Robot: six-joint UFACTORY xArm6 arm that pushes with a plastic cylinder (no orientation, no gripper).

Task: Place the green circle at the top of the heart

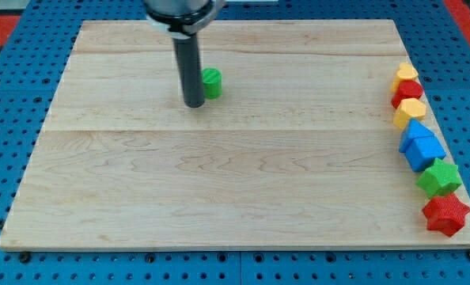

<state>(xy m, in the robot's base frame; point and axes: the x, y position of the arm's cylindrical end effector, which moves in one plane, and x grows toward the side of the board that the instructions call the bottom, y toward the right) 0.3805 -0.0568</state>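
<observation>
camera view: green circle (pixel 211 82) touches my tip (pixel 194 104) on its right; no hand shows.

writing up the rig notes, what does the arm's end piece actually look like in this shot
It ends in a straight, smooth, dark grey to black cylindrical rod, hanging from a wider grey round mount cut off by the view's top edge. My tip is plain and blunt, with no pads. No cables, markings or labels show. It sits just to the view's left of the green circle.

Pale wooden board (pixel 219 182) on blue perforated surface (pixel 5 95); red patches at top corners; even light.
</observation>
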